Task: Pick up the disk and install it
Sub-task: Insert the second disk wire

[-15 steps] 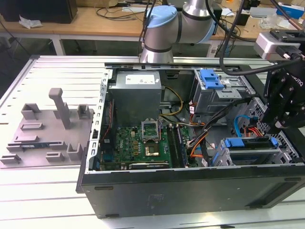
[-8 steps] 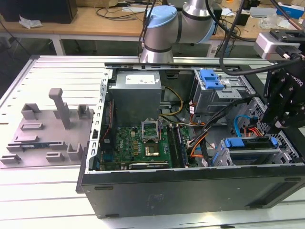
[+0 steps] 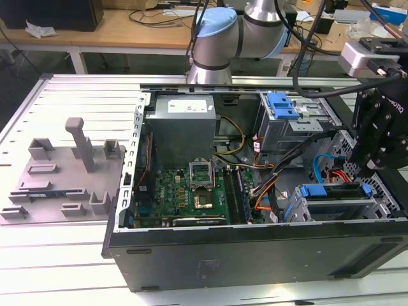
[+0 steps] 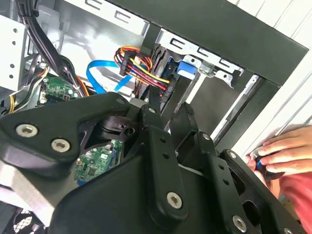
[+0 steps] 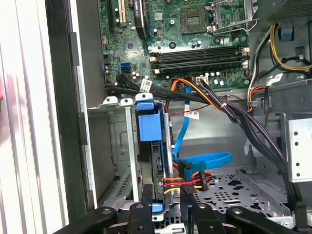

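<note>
Disk (image 5: 150, 146) sits edge-up in bay w/ blue carrier, long axis running straight away from gripper (image 5: 168, 204); fingers apart, above disk's near end, not clamped.

In the first wrist view, the disk (image 5: 150, 127) stood edge-on in its bay, so its label was hidden and its lower end lay behind the gripper (image 5: 165, 207), itself cut off by the frame edge. In the second wrist view, a person's hand (image 4: 282, 155) was cropped at the frame edge. In the exterior view, the robot arm (image 3: 229, 35) ran out of frame.
</note>
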`<state>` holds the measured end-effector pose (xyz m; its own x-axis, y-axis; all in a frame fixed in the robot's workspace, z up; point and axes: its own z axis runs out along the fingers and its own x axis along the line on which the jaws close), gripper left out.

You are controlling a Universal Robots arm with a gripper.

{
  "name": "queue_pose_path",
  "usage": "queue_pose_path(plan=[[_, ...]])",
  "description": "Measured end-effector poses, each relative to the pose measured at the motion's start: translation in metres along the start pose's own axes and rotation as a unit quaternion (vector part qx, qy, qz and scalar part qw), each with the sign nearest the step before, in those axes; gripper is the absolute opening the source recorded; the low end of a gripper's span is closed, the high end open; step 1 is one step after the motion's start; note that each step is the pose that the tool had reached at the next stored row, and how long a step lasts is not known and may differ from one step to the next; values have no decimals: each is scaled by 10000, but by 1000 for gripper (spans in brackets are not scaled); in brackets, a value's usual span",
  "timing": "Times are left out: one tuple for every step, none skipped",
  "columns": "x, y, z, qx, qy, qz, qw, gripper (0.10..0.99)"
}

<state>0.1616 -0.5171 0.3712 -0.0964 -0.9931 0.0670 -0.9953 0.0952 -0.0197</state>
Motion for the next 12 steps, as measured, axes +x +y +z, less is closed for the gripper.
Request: queue_pose_path(plan=[[-15,2,-1,-4,13,2,10000,361],[-33,4,-3,-7,24,2,10000,361],[-57,6,-8,-8,40,2,10000,361],[-76,8,-11,-8,54,2,10000,361],[-123,12,-17,-5,94,1,10000,361],[-130,16,-17,-4,104,2,9999,361],[-131,19,-17,-4,111,5,9999,361],[-134,22,-18,-1,134,7,9999,361],[-146,25,-23,1,163,8,9999,361],[-160,29,-29,4,194,9,9998,361],[-196,36,-43,8,245,9,9997,361],[-219,42,-49,10,272,9,9996,361]])
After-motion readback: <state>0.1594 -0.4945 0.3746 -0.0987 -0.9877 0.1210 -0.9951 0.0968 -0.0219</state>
